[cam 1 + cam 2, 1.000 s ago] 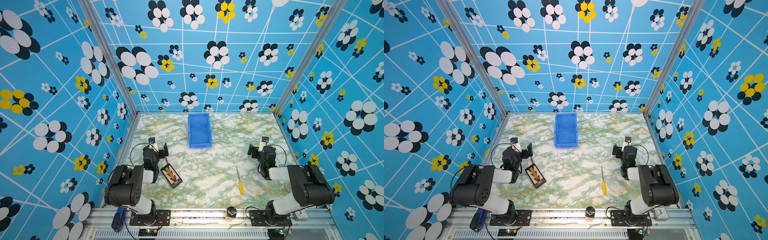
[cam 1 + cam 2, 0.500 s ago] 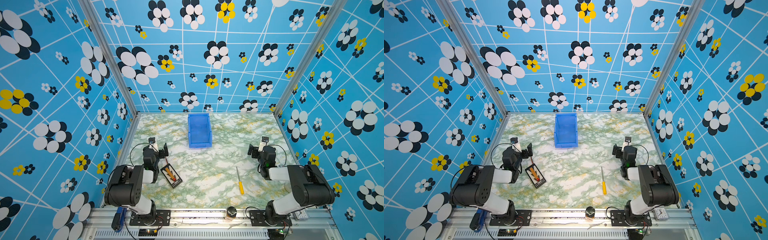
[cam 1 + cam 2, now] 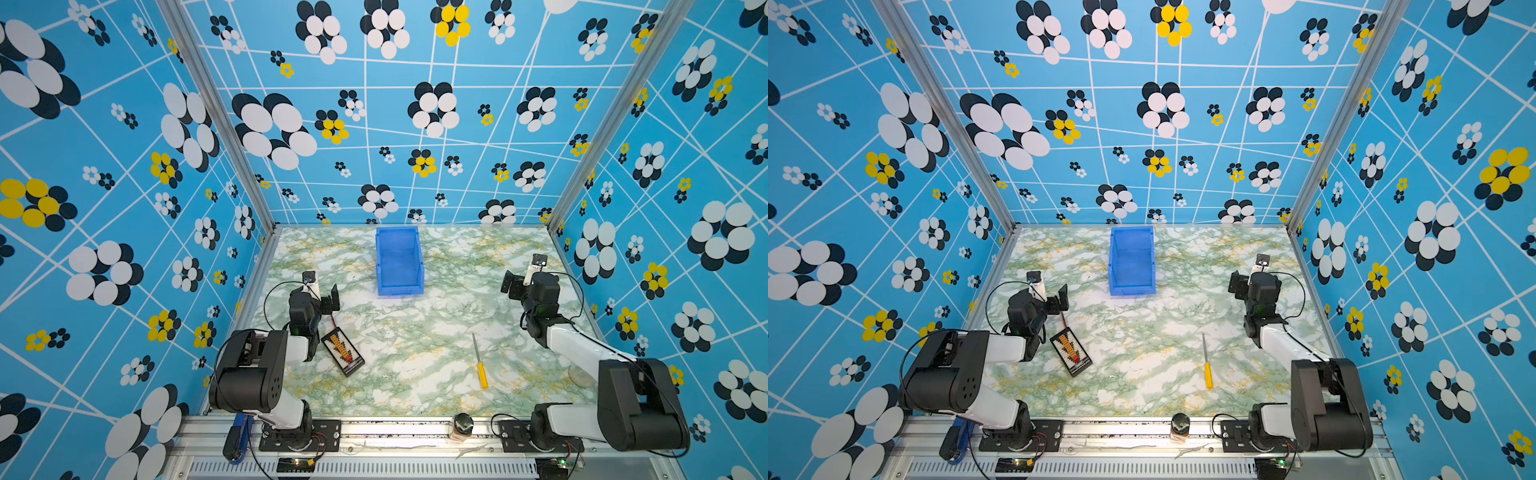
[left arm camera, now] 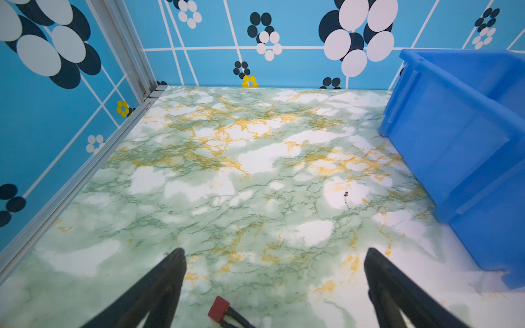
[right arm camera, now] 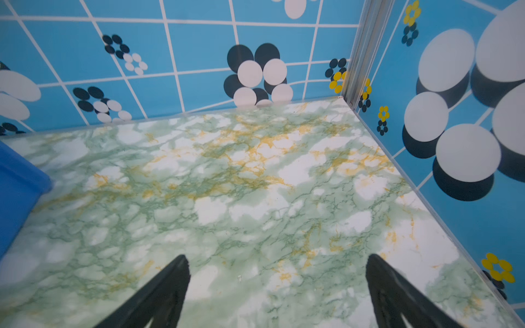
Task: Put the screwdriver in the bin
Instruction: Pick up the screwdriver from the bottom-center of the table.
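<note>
Only the arms moved; screwdriver (image 3: 479, 362) on green marble tabletop (image 3: 415, 328) w/ blue floral walls (image 3: 374, 124).

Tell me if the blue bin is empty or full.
Empty. Both top views show only bare blue floor inside the bin; the screwdriver lies out on the table.

A screwdriver (image 3: 1207, 365) lies on the surface (image 3: 1142, 332)
It is near the front edge, and the bin (image 3: 1132, 289) sits by the far edge.

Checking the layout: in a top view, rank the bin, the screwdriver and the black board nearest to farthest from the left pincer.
1. black board, right beside the left pincer
2. bin, at the back middle
3. screwdriver, across on the right arm's side
</note>
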Robot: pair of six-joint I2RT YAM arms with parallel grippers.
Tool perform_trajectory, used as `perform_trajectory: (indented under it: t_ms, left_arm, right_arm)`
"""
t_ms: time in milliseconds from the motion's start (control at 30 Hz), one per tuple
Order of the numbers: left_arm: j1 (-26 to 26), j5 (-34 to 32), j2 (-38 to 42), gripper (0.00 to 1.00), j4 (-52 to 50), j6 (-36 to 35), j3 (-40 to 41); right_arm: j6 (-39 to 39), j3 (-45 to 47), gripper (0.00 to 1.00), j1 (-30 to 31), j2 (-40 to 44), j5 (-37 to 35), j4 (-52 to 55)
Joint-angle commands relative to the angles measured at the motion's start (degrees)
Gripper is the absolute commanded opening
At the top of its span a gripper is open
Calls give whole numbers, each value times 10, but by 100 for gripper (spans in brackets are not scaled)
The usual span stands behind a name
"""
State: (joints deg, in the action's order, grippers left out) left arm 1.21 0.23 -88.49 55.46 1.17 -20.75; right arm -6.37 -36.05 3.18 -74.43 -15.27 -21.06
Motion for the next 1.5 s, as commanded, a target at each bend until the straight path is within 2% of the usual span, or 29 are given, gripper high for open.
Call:
perform_trajectory:
  t_ms: [0,167,400,500,567,667,833,1033,1467]
  left_arm:
    - [4,-42,16,99,-47,-6,-17]
    - [2,-42,63,99,-242,-7,-101]
    - [-10,31,87,99,-493,-47,-216]
    - [-25,81,118,99,-578,-56,-264]
    - [-25,101,125,99,-647,-74,-310]
    - [-25,108,121,99,-722,-78,-373]
    - [-25,119,124,99,-804,-86,-455]
    - [-24,142,119,99,-873,-89,-524]
    - [-3,191,104,99,-900,-87,-537]
  right_arm:
    - [-86,-61,99,18,38,-22,241]
    - [-160,-97,99,55,69,12,438]
    - [-216,-104,99,93,113,101,642]
    - [-237,-110,97,134,124,102,719]
    - [-262,-116,95,191,130,98,726]
    - [-313,-122,91,229,96,149,731]
    - [-366,-107,86,298,61,127,744]
    - [-412,-49,66,329,66,154,691]
    - [-419,-8,57,350,32,148,633]
